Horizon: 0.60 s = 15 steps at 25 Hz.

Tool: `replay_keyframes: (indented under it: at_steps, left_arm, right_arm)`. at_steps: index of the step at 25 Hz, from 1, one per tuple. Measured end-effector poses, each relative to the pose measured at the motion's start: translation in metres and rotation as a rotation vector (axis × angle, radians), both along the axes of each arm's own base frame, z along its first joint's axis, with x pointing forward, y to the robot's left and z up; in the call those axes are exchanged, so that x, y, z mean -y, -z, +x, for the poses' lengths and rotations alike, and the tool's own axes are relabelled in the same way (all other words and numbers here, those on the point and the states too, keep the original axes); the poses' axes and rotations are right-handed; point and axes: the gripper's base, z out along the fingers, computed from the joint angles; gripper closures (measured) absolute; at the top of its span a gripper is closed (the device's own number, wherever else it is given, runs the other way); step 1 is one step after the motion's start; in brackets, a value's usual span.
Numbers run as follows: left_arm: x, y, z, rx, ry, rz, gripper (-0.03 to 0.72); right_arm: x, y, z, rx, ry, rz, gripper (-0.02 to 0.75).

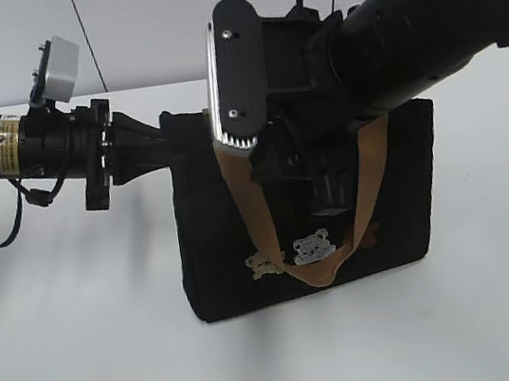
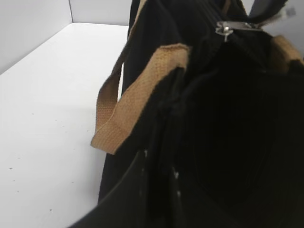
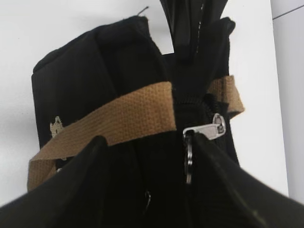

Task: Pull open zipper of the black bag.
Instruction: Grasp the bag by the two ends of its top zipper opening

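The black bag point(image 1: 402, 216) stands upright on the white bench point(image 1: 89, 368), a rectangular fabric tote with a ribbed weave. One tan webbing handle hangs down its front in a loop, and at the bottom of that loop sit small bear patches point(image 1: 313, 247), one pale grey and one tan.

Along the top edge runs the zipper point(image 3: 190, 107), a thin black line between the two fabric lips. Its silver metal pull point(image 3: 205, 129) lies flat across the seam, with a small ring at one end and a slim metal tab hanging beneath it. In the right wrist view one tan handle crosses the top just left of the pull.

The left gripper point(image 1: 156, 143) reaches in from the left to the bag's upper left corner; its fingers are together, and whether they pinch fabric there cannot be told, since the corner hides them. The right gripper point(image 3: 142, 190) hangs over the top middle of the bag, its fingers point(image 3: 85, 190) apart, one on each side of the pull and not touching it.
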Motion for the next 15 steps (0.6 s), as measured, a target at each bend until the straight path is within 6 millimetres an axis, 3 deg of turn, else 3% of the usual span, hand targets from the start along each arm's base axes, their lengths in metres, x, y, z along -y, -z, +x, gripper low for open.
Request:
replay_keyframes:
  at_steps: [11, 15]
  left_arm:
    - [-0.0001, 0.0006, -0.0009, 0.001, 0.011, 0.007, 0.657]
    - [-0.0001, 0.0007, -0.0010, 0.001, 0.011, 0.008, 0.657]
  right_arm:
    - [-0.0016, 0.0016, 0.0026, 0.015, 0.002, 0.007, 0.329]
    - [-0.0016, 0.0016, 0.0027, 0.016, 0.002, 0.008, 0.440]
